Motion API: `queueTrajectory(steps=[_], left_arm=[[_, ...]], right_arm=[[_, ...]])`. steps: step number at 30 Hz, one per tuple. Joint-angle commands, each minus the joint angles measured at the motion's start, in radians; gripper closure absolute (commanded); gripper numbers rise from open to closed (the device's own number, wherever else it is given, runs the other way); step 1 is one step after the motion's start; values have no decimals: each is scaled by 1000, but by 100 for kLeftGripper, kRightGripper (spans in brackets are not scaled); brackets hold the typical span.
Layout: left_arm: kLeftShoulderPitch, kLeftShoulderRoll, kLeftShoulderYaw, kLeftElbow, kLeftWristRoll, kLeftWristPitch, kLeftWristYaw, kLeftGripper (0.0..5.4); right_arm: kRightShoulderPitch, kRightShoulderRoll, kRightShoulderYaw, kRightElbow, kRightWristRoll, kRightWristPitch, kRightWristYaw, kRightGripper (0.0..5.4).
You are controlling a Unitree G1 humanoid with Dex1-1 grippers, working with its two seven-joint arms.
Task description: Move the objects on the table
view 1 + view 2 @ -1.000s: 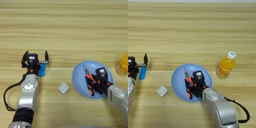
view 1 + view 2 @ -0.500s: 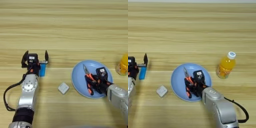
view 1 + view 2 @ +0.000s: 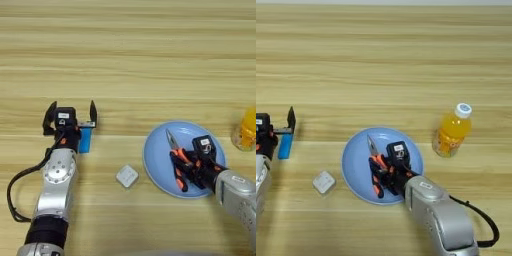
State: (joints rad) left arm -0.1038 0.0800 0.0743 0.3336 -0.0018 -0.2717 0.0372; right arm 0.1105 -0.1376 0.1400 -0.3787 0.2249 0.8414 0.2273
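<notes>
Right now my right end effector [image 3: 387,176] is clenched on the pliers [image 3: 178,159] over the blue plate [image 3: 159,165], seemingly setting them down, while my left end effector [image 3: 70,114] hangs released over the blue bar [image 3: 84,140], its likely next grab.

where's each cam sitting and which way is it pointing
Left eye view: on the head, looking down at the table; shows the open left gripper over the blue bar.
Right eye view: beside it, reaching further right; shows the whole bottle.
Both share the plate, pliers, white block and right gripper.
</notes>
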Motion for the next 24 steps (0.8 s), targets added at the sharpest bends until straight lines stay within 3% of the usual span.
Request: queueTrajectory(steps=[1, 12, 24], left_arm=[[-2, -2, 2, -6, 8, 13, 6, 0], [-2, -1, 3, -4, 7, 12, 6, 0], [5, -4, 3, -16, 9, 14, 11, 0]], right_arm=[[1, -23, 22, 10, -23, -22, 1, 313], [-8, 18, 49, 98, 3, -41, 17, 313], [-65, 75, 101, 198, -2, -75, 26, 313]])
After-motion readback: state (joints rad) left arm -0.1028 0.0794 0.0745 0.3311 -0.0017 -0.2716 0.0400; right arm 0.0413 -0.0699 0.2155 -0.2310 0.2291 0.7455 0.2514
